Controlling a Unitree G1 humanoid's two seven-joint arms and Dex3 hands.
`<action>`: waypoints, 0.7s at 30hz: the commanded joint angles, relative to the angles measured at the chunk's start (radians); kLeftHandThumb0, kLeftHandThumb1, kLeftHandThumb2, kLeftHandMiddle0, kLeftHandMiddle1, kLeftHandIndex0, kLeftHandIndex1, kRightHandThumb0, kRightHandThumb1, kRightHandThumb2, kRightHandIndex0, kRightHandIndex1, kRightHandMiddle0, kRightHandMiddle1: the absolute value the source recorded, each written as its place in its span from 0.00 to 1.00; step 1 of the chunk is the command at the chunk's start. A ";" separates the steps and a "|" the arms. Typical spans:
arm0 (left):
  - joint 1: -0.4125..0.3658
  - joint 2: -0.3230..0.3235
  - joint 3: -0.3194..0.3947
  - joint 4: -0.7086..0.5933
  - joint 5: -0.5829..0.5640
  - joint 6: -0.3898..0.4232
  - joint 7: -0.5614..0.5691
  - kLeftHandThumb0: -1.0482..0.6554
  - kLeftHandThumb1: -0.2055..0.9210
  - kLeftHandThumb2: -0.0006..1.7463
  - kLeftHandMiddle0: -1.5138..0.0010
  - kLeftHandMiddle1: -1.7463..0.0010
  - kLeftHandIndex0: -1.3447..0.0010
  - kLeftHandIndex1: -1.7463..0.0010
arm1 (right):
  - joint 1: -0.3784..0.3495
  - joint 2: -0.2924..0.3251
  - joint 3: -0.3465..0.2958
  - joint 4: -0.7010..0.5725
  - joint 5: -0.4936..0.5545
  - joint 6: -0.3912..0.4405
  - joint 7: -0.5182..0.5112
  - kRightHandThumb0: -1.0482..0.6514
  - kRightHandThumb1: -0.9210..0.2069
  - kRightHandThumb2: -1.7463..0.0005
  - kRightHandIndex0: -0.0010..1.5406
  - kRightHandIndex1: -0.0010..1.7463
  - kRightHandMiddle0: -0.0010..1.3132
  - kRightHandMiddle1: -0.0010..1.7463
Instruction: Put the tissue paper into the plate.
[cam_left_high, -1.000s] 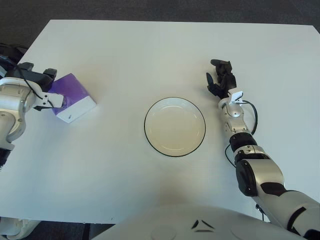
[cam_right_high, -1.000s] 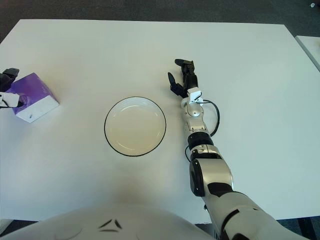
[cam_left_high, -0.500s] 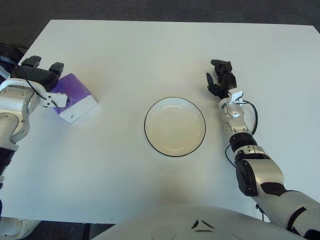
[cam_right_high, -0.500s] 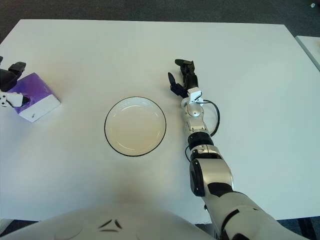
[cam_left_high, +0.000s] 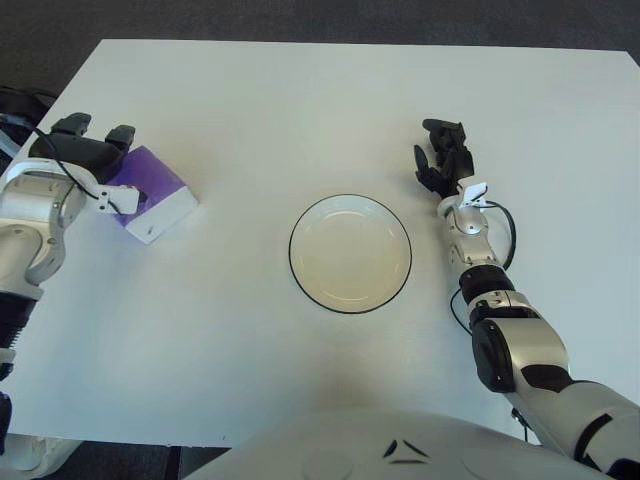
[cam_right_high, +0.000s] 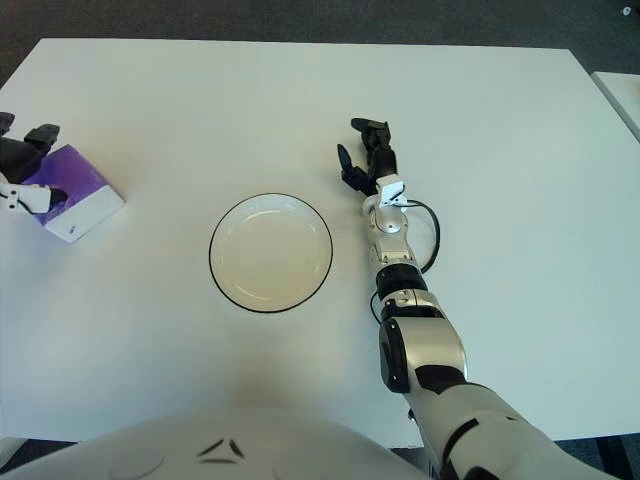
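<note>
A purple and white tissue box (cam_left_high: 160, 190) lies on the white table (cam_left_high: 300, 100) at the far left. My left hand (cam_left_high: 112, 165) is at the box's left end. Its dark fingers (cam_left_high: 120, 134) reach over the far edge and the thumb sits at the near side, spread around the box and not closed on it. A white plate (cam_left_high: 350, 255) with a dark rim sits empty in the middle of the table, well to the right of the box. My right hand (cam_left_high: 442, 160) shows to the right of the plate, its fingers relaxed and holding nothing.
The table's far edge and left edge border dark floor (cam_left_high: 300, 15). A cable (cam_left_high: 507, 232) loops beside my right forearm.
My left hand has shifted right, further over the tissue box, with its fingers lifted. The box has slid slightly to the right. The right hand and plate have not moved.
</note>
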 joint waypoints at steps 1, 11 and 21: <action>-0.008 -0.007 -0.019 0.018 -0.028 -0.024 -0.024 0.04 1.00 0.26 1.00 1.00 1.00 1.00 | 0.135 0.012 -0.007 0.096 0.013 0.114 0.001 0.25 0.11 0.68 0.21 0.23 0.03 0.64; -0.029 0.008 -0.041 0.015 -0.066 -0.047 -0.124 0.04 1.00 0.31 0.99 1.00 1.00 1.00 | 0.139 0.009 -0.009 0.090 0.018 0.115 0.001 0.26 0.11 0.68 0.20 0.23 0.04 0.64; -0.038 0.011 -0.052 0.011 -0.066 -0.052 -0.170 0.00 1.00 0.36 0.96 0.99 1.00 1.00 | 0.148 0.011 -0.011 0.074 0.020 0.119 -0.003 0.27 0.12 0.66 0.21 0.22 0.03 0.64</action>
